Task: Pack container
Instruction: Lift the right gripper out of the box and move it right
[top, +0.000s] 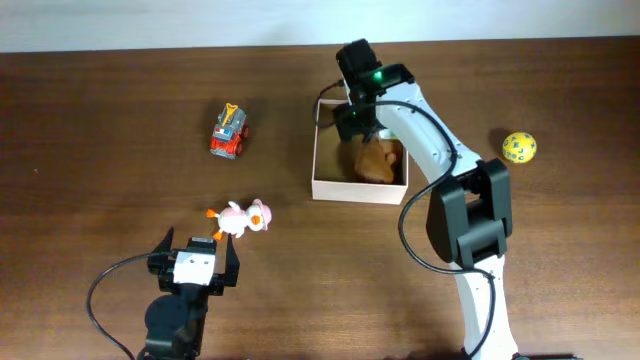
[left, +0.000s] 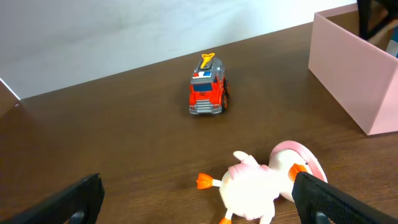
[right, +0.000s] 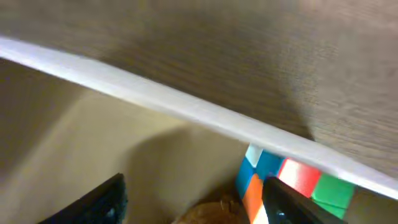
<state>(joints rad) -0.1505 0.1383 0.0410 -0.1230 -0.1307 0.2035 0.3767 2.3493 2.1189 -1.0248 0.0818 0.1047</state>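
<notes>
While the left hand (top: 198, 248) is raised above the tabletop (top: 100, 120) with its fingers spread wide, the duck toy (top: 243, 216) lies just ahead of them; closing off-centre could nudge it away rather than catch it. Further back stands the fire truck (top: 230, 130). Right of centre sits the container (top: 358, 190), holding a brown toy (top: 375, 160) and a coloured block (right: 280, 180). The right hand (top: 352, 118) dips inside near the far wall, fingers apart, gripping nothing. It might snag that thin wall on lifting. A yellow ball (top: 519, 147) lies far right.
</notes>
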